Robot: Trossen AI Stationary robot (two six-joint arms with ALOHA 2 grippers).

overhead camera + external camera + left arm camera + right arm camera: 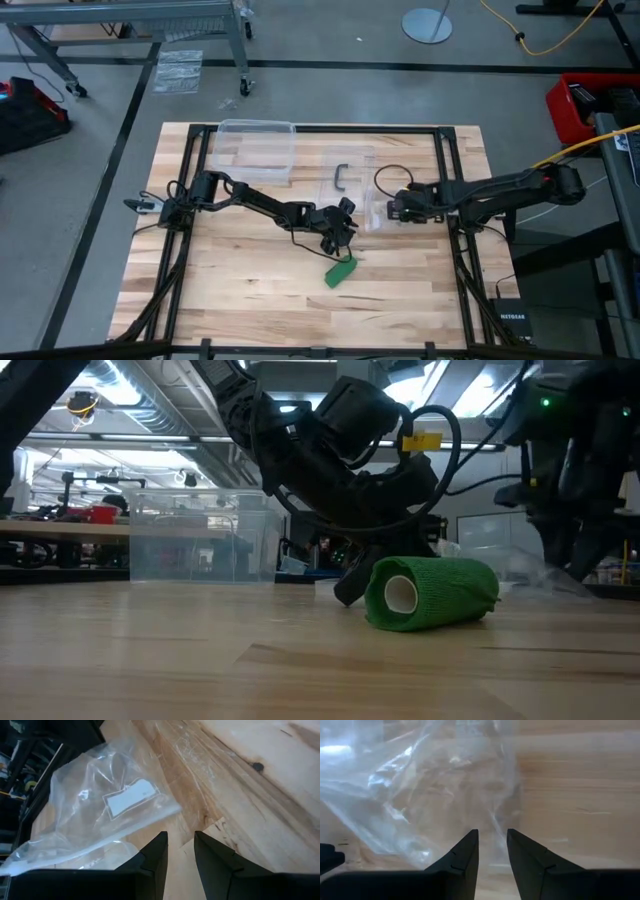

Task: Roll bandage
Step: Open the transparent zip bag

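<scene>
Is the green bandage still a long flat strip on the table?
No, the bandage is a compact roll lying on its side on the wooden table, its hollow core showing.

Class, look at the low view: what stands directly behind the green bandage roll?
The left tool and its dark arm stand behind the bandage roll. The roll hides the tabletop behind it.

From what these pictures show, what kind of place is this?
Probably a robotics lab or workshop. A wooden table stands on a grey concrete floor, black frame rails run along its edges, and exposed ceiling ducts show behind. On the table lie a rolled green bandage and a clear plastic bag.
</scene>
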